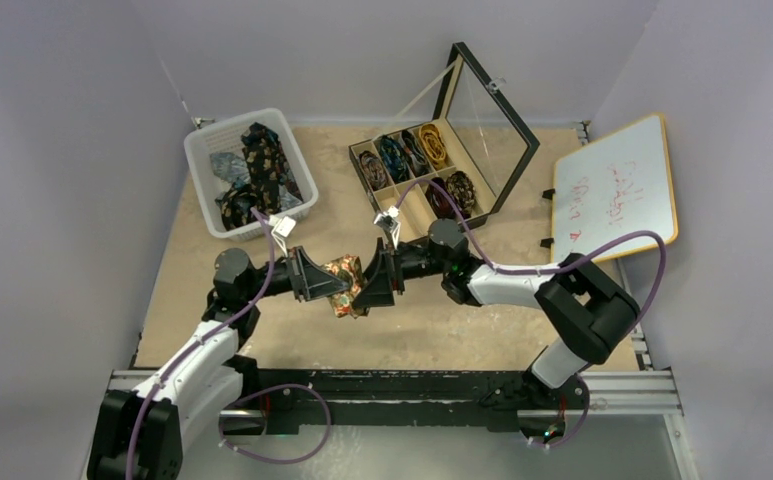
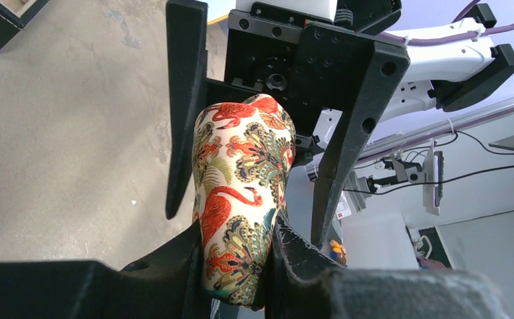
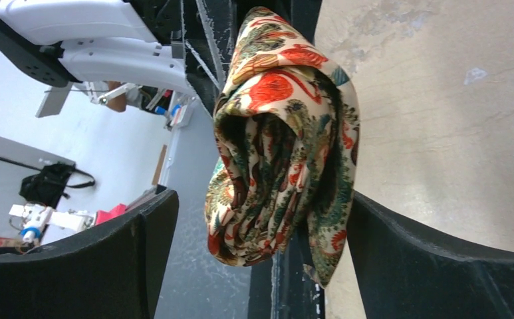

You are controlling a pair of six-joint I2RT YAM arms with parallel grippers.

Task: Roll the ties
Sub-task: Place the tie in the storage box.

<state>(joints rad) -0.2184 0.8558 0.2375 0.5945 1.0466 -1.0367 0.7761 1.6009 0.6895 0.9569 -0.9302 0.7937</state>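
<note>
A half-rolled tie (image 1: 346, 272), cream with red flamingos and teal-gold paisley, hangs in the air between my two grippers above the table's middle. My left gripper (image 1: 330, 283) is shut on it; in the left wrist view the fingers (image 2: 174, 266) clamp the bundle's lower end (image 2: 241, 199). My right gripper (image 1: 364, 285) is open, one jaw on each side of the coil (image 3: 280, 146). Its right finger (image 3: 440, 266) touches the fabric and its left finger (image 3: 108, 252) stands apart from it. Several loose ties (image 1: 262, 160) lie in a white basket. Several coiled ties (image 1: 402, 155) sit in a box.
The white basket (image 1: 199, 190) stands at the back left. A black compartment box (image 1: 355, 152) with its glass lid (image 1: 492, 110) raised stands at the back centre. A small whiteboard (image 1: 617, 190) leans at the right wall. The tan table top (image 1: 442, 320) lies beneath.
</note>
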